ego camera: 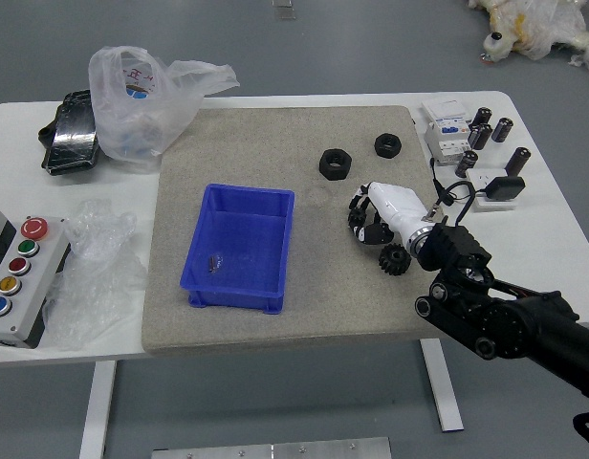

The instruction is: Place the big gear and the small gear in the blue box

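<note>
"What does the head view show of the right hand (392,208)?"
"It's low over the beige mat (323,296). I can't tell whether it's clamped on anything."
"And the gears?"
"One dark gear (395,260) lies on the mat, just on the hand's near side. Another dark toothed piece (358,217), partly hidden, shows at its tip."
"The blue box (239,297)?"
"On the mat, left of them."

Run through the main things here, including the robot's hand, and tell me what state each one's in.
Blue box, upright, open-topped, no gear inside
Right hand, lowered over the gray mat, grasp unclear
Toothed gear, outside the box, beside the hand
Two black rings, lying flat
White plastic bag, crumpled
Clear plastic sheet, crumpled
Button panel, buttons facing up
</note>
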`<state>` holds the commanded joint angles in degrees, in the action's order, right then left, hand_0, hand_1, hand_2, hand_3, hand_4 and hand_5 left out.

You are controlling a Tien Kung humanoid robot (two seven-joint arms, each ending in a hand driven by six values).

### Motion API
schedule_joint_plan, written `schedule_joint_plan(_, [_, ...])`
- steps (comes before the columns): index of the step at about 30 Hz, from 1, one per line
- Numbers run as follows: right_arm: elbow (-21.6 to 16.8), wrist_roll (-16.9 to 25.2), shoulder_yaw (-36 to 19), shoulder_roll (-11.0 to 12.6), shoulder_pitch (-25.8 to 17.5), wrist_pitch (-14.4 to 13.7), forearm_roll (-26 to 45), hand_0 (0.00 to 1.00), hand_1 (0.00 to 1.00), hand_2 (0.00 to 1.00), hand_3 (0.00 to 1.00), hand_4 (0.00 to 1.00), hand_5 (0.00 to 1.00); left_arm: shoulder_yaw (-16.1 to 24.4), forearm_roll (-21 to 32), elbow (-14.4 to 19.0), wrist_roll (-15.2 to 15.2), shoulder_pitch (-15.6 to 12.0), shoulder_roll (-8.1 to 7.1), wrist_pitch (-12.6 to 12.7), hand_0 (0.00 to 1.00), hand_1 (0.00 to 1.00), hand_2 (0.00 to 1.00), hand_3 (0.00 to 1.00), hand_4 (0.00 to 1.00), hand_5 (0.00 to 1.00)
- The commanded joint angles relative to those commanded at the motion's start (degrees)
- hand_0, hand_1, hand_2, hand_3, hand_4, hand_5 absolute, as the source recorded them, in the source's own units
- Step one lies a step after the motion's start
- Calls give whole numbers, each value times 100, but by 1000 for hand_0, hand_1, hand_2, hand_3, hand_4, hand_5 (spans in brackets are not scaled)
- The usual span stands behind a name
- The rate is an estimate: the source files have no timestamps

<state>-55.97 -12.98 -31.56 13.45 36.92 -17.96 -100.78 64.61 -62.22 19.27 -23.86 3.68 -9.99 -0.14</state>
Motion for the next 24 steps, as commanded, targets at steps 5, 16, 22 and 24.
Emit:
schedule_joint_plan(5, [-390, -18, -241, 132, -28, -27, -167, 170, 325, 338, 356, 131, 2, -2, 3, 0, 1, -4, 1, 0, 702, 640, 629, 712, 710, 434])
schedule_joint_plan(16, [-1767, 9, 262, 33, 656, -38, -477, 199, 355, 374, 374, 158, 2, 46, -68, 7, -23, -13, 0, -15, 702, 640, 629, 712, 711, 435])
schedule_joint_plan(22, [-1772, 33, 928, -260, 1052, 357, -346, 247, 461, 491, 415, 193, 2, 93, -131, 17, -51, -7, 1, -31, 702, 641, 629, 711, 710, 434])
schedule_joint_plan(24, [-1730, 7, 1063, -325, 1121, 524, -375, 381, 602, 609, 537, 169, 2, 106, -148, 19, -59, -8, -2, -37, 702, 640, 629, 710, 710, 433])
